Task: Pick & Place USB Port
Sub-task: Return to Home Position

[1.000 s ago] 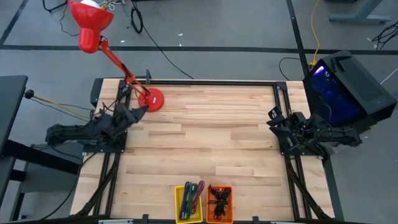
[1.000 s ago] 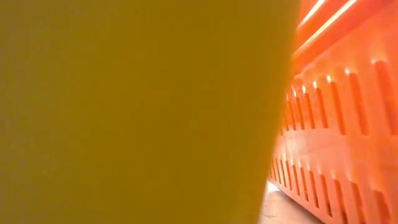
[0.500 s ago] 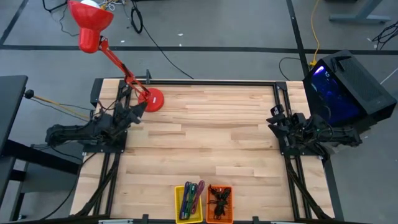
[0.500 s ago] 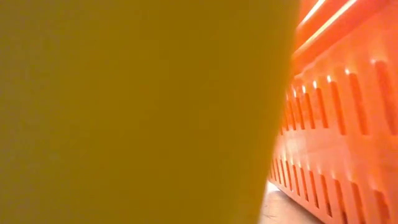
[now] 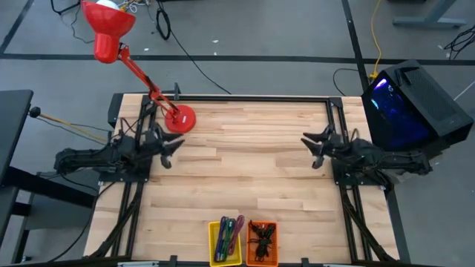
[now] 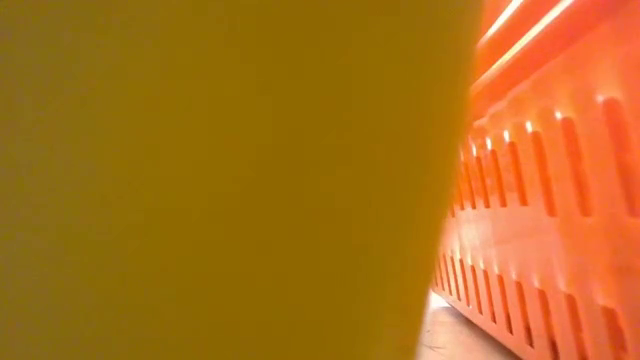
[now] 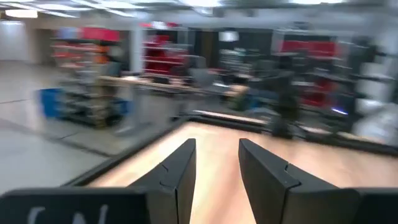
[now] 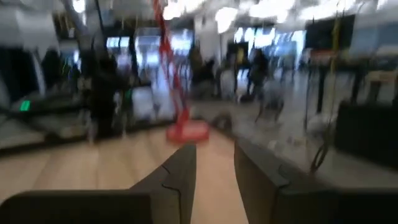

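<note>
Both empty, fingers narrowly parted: left pincer mid-left, right pincer mid-right. Risk: folding home, the left one could clip the red desk lamp's round base just above it.

The wooden table carries a red lamp, yellow bin and orange bin.

no legible text or markings

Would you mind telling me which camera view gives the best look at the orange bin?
The high view: it shows the whole orange bin from above, black cables inside, beside the yellow bin. The low view shows only its slotted wall up close. Neither wrist view shows it.
</note>
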